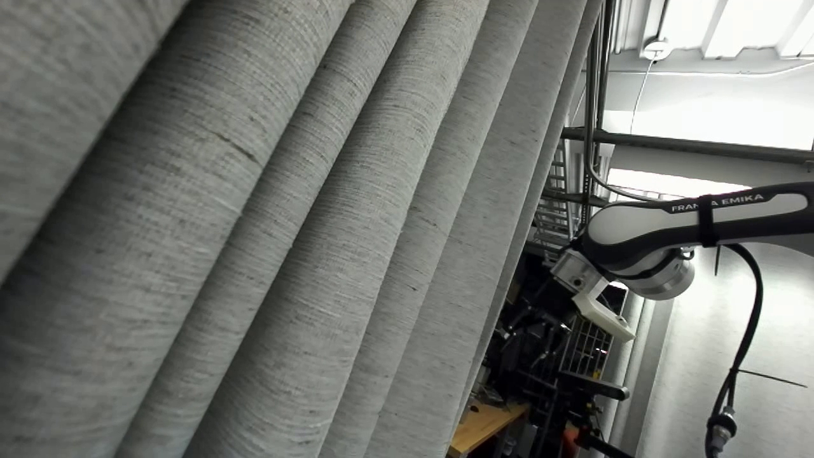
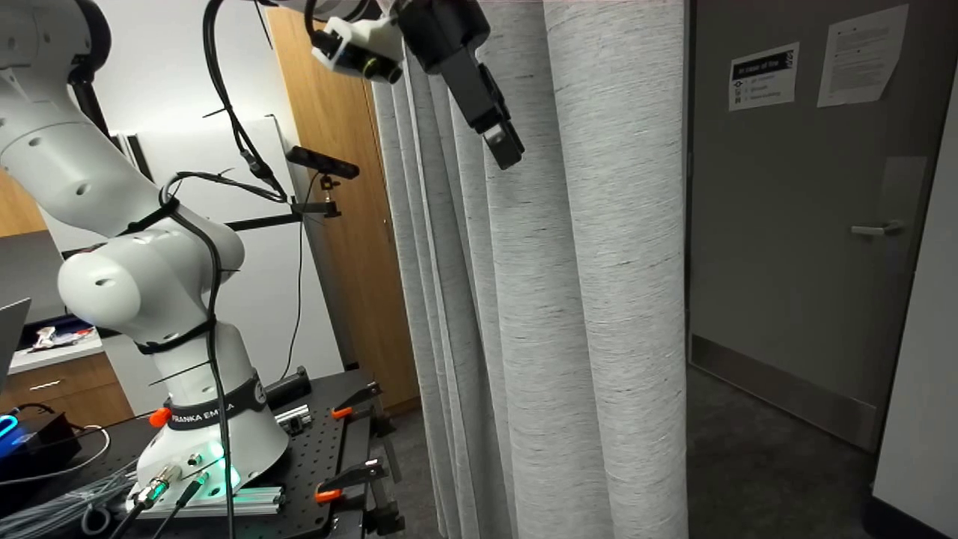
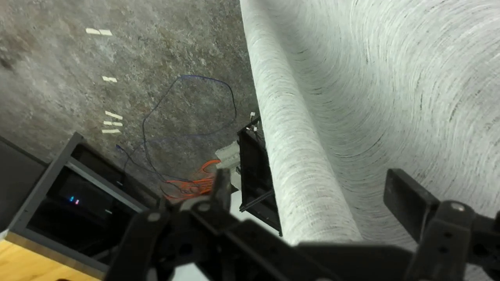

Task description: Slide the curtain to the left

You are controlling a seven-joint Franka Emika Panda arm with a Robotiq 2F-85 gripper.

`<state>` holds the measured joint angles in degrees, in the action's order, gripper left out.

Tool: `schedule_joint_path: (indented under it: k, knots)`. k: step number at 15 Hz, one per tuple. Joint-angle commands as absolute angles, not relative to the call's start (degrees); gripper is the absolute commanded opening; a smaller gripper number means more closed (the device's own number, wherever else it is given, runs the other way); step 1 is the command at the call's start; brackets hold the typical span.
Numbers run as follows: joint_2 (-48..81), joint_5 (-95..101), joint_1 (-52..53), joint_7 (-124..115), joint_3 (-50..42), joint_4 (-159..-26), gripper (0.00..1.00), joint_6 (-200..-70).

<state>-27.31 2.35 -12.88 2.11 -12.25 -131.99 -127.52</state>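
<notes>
Jaws well apart, the tool (image 3: 314, 191) sits at six o'clock in the wrist view, clamped on nothing. Outward, the curtain (image 3: 398, 93) fills twelve to four o'clock; its outer fold (image 3: 289, 113) shows between the jaws, though whether it touches them I cannot tell. Likely soft, limp and hardly slippery, it should drag heavily as a whole; best pinched at that fold.

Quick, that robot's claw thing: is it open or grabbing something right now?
Gripper: open, jaws well apart, not clamped on the curtain.
</notes>
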Motion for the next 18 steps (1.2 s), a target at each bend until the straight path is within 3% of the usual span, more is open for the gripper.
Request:
schedule_joint_path:
  k: [1, 14, 18]
  knots:
    - [-25.64, -0.58, -9.58, 10.24, -14.52, -129.44, 1.0, -130.44]
    - [-28.63, -14.49, -2.25, 19.44, -19.9, -133.97, 1.0, -157.19]
    - [-28.83, -17.25, 1.04, 18.71, -20.95, -134.64, 1.0, -158.51]
